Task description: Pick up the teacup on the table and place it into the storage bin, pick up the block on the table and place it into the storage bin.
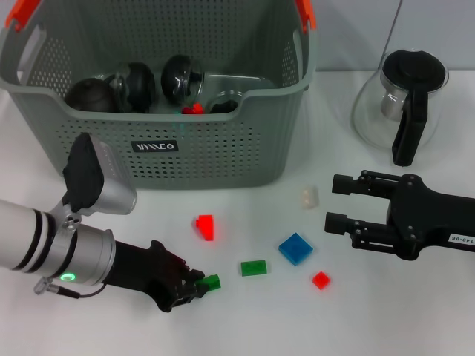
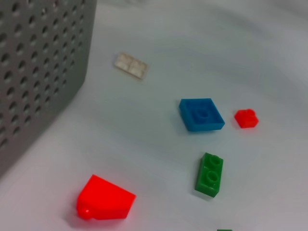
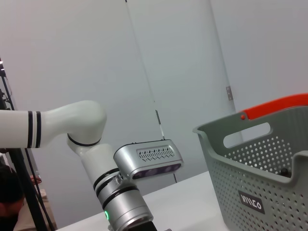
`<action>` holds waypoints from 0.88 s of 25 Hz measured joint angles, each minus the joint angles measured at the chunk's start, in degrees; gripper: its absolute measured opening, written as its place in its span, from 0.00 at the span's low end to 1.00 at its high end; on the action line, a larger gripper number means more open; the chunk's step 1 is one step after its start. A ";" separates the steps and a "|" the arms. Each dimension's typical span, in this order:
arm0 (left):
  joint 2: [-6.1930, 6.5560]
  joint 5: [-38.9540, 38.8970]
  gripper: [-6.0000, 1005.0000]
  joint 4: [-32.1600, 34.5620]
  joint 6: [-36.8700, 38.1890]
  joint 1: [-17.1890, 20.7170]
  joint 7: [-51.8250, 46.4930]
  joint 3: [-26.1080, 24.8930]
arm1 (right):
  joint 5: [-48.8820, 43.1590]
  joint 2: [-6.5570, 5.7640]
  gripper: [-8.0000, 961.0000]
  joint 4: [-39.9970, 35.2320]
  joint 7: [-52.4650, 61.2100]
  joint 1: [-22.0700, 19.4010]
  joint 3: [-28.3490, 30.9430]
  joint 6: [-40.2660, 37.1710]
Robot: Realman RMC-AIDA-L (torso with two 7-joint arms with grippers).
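**Plastic, glass and brushed metal on a matt white table**

You are looking at a storage bin (image 1: pixel 223 159) of matt grey perforated plastic, its handle ends (image 1: pixel 22 15) a glossier orange plastic. Inside it you can see dark glossy teacups (image 1: pixel 182 78). The blocks look like smooth moulded plastic: the red wedge (image 2: pixel 105 198) and the blue plate (image 2: pixel 201 114) shine slightly, and the pale block (image 2: pixel 130 65) is translucent. The teapot (image 1: pixel 404 104) is clear glass with a matt black lid and handle. The left arm's wrist (image 1: pixel 82 256) shows brushed silver metal; the right gripper (image 1: pixel 341 202) is matt black. The table (image 1: pixel 415 311) is smooth, matt white.
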 joint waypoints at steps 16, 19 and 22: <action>5.46 -12.03 0.17 -2.96 28.90 -3.73 4.11 -26.03 | 0.04 -0.08 0.75 0.04 -0.01 -0.07 0.00 -0.01; 6.97 -17.75 0.18 -5.29 36.12 -5.32 2.64 -34.67 | 0.04 -0.06 0.75 0.06 -0.01 0.01 0.00 0.00; 7.62 -26.42 0.18 -3.88 37.53 -6.82 -4.83 -39.64 | 0.03 -0.03 0.75 0.05 -0.01 0.13 0.00 0.00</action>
